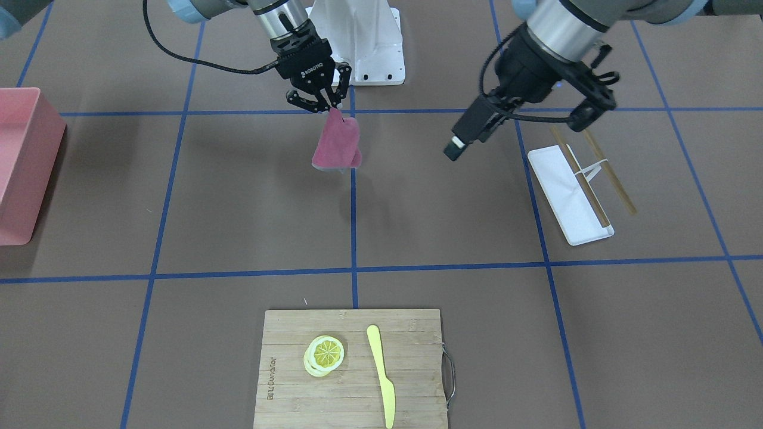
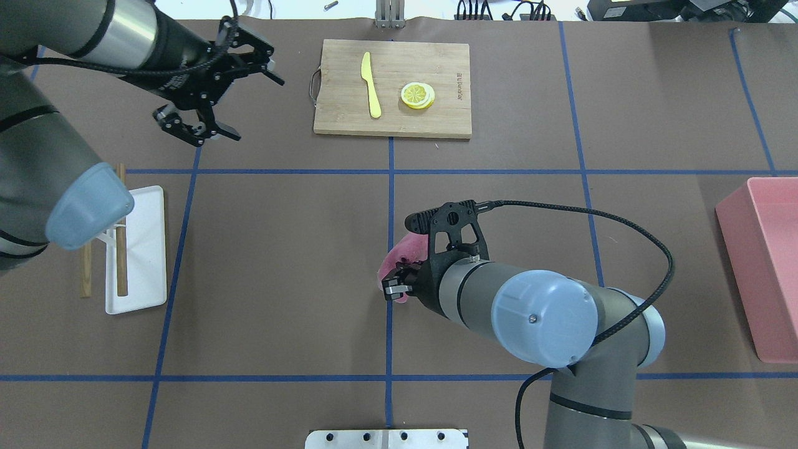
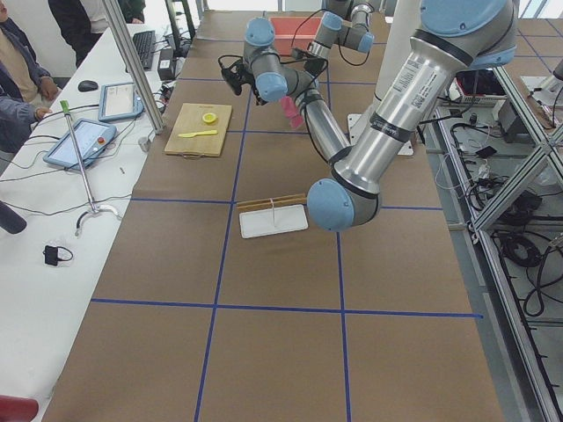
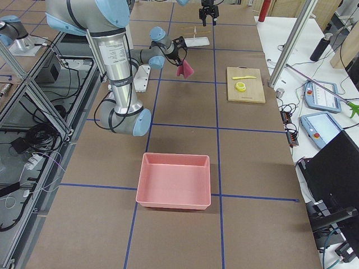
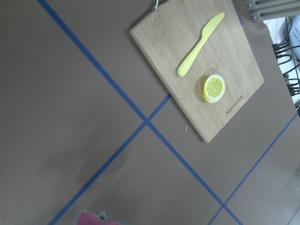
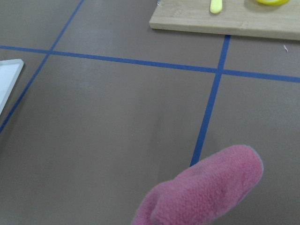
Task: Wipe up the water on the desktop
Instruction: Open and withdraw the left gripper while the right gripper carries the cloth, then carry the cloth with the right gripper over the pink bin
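Observation:
The desktop (image 1: pixel 256 202) is a matte brown surface crossed by blue tape lines; I see no water on it. My right gripper (image 1: pixel 323 105) is shut on the top corner of a pink cloth (image 1: pixel 338 146), which hangs just above the desktop near its centre line. The cloth also shows in the overhead view (image 2: pixel 405 249) and the right wrist view (image 6: pixel 206 192). My left gripper (image 2: pixel 255 106) is open and empty, held above the desktop to the left of the cutting board; it also shows in the front-facing view (image 1: pixel 596 104).
A bamboo cutting board (image 1: pixel 351 369) with a lemon slice (image 1: pixel 325 354) and a yellow knife (image 1: pixel 381 375) lies at the far edge. A white rack (image 1: pixel 566 196) with two wooden bars is on my left, a pink bin (image 1: pixel 24 161) on my right.

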Robot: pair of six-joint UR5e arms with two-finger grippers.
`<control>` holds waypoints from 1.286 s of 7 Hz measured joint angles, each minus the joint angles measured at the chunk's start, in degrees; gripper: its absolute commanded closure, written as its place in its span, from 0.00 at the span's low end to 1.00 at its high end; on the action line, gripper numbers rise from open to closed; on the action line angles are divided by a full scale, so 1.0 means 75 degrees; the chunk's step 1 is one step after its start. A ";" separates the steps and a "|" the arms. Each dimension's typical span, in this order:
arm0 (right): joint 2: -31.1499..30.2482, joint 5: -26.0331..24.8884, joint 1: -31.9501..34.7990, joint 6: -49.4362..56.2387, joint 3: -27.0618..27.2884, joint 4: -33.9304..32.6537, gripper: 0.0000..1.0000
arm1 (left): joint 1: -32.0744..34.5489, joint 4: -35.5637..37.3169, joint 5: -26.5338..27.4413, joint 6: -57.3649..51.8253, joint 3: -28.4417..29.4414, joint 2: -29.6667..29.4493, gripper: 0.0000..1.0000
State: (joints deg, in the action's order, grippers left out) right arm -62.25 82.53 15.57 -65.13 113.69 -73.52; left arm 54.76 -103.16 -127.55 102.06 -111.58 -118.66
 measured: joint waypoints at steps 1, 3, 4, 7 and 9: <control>0.0116 0.0008 -0.0057 -0.0264 -0.0066 -0.0525 1.00 | 0.0356 0.0000 -0.0088 -0.1359 -0.0136 0.0704 0.02; -0.0272 0.0866 0.0318 -0.0293 0.0328 -0.1590 1.00 | 0.1185 0.0000 -0.0487 -0.3970 -0.0372 0.2068 0.02; -0.0950 0.1702 0.0795 -0.0158 0.0774 -0.1852 1.00 | 0.1644 0.0001 -0.0712 -0.5107 -0.0382 0.2599 0.02; -0.3076 0.3177 0.2216 0.1506 0.1166 -0.2008 1.00 | 0.2592 0.0003 -0.0817 -0.7791 -0.0272 0.3704 0.02; -0.2911 0.3420 0.2144 0.1700 0.0976 -0.2027 1.00 | 0.2780 -0.0033 -0.0807 -0.8264 -0.0259 0.4016 0.02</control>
State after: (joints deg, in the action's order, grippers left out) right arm -84.08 108.18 31.65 -52.38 121.02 -88.72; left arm 75.61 -103.41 -133.60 40.07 -113.53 -88.54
